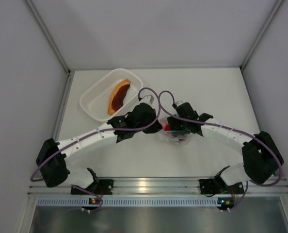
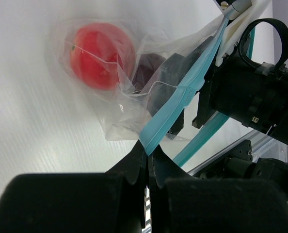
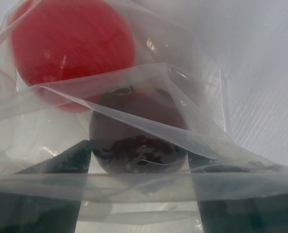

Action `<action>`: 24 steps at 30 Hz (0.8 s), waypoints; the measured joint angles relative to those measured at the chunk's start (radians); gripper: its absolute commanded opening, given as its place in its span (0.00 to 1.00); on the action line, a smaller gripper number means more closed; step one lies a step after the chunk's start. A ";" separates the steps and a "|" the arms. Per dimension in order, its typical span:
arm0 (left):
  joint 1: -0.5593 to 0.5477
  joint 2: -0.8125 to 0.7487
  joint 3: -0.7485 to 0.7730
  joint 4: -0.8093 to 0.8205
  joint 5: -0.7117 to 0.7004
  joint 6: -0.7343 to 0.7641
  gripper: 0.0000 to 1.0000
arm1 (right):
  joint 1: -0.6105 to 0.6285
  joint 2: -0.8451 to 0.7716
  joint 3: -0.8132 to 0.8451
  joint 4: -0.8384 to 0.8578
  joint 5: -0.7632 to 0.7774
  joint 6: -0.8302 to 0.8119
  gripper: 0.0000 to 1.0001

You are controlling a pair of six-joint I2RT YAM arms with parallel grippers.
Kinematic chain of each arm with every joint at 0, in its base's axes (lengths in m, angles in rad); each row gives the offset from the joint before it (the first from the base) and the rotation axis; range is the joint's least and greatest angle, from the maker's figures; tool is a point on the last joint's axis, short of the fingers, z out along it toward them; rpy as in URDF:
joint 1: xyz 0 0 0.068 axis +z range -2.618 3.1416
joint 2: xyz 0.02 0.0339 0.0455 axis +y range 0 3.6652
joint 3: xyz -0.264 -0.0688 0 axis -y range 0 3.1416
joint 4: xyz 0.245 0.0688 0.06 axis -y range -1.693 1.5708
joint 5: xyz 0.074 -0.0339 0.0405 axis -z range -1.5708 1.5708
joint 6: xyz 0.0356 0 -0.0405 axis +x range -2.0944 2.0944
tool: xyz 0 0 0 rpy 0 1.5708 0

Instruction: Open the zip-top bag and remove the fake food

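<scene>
The clear zip-top bag (image 1: 176,137) lies at mid-table between both grippers. My left gripper (image 2: 151,148) is shut on its light blue zip strip (image 2: 183,97) and holds that edge up. The red tomato ball (image 2: 101,53) and the dark brown round fruit (image 2: 149,73) are inside the bag. My right gripper (image 3: 139,165) reaches into the bag's mouth; its fingers (image 3: 52,170) are open on both sides of the round fruit (image 3: 136,136), seen through the plastic. The tomato (image 3: 71,43) lies just beyond. The orange crescent slice (image 1: 119,96) lies in the white basket (image 1: 93,99).
The white perforated basket stands at the back left of the table. The right arm's wrist (image 2: 255,92) crowds the right of the left wrist view. The aluminium rail (image 1: 149,184) runs along the near edge. Walls close in the table on three sides.
</scene>
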 measured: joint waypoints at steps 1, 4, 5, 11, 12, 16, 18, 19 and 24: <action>0.000 0.001 0.000 0.000 0.000 0.002 0.00 | 0.000 0.006 0.000 0.006 0.000 0.000 0.80; 0.000 0.005 0.000 -0.003 -0.003 0.005 0.00 | 0.000 0.033 0.005 0.026 0.002 0.000 0.81; 0.000 0.005 0.000 -0.003 -0.003 0.006 0.00 | 0.000 0.043 0.006 0.033 0.003 0.000 0.81; 0.000 0.005 0.000 -0.005 -0.020 0.008 0.00 | 0.000 0.079 0.010 0.083 0.006 0.000 0.81; 0.001 0.005 0.000 -0.005 -0.025 0.009 0.00 | 0.000 0.082 0.010 0.088 0.006 0.000 0.81; 0.001 0.005 0.000 -0.005 -0.034 0.012 0.00 | 0.000 0.084 0.006 0.100 0.007 0.000 0.79; 0.002 0.005 0.000 -0.005 -0.037 0.014 0.00 | 0.000 0.085 0.006 0.102 0.010 0.001 0.66; 0.003 0.005 0.000 -0.006 -0.039 0.016 0.00 | 0.000 0.085 0.006 0.105 0.013 0.006 0.56; 0.010 0.005 0.000 -0.005 -0.046 0.024 0.00 | 0.005 0.080 0.002 0.114 0.018 0.019 0.45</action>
